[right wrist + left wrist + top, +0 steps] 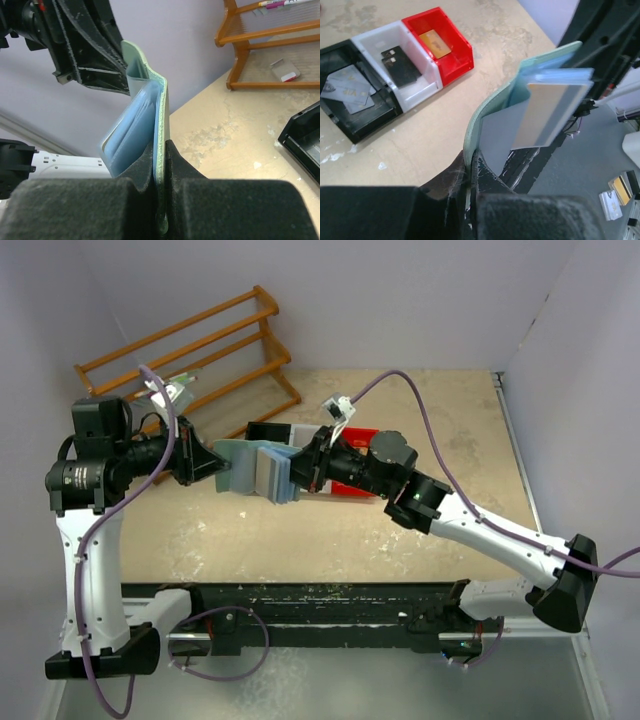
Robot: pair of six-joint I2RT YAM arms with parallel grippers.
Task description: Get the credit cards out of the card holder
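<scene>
The bendy holder (pixel 248 465) is clamped by the left end effector (pixel 216 464) and right end effector (pixel 302 476). Its stiff, slick card (pixel 550 115) is probably best pinched at the protruding edge.

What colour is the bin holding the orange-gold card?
Red bin, clearest in the left wrist view.

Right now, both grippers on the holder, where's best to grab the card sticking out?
Pinch the free end of the card across its flat faces, coming from the open edge of the holder. That end juts clear of its pocket, so it should slide straight out. The right gripper would have to let go first.
</scene>
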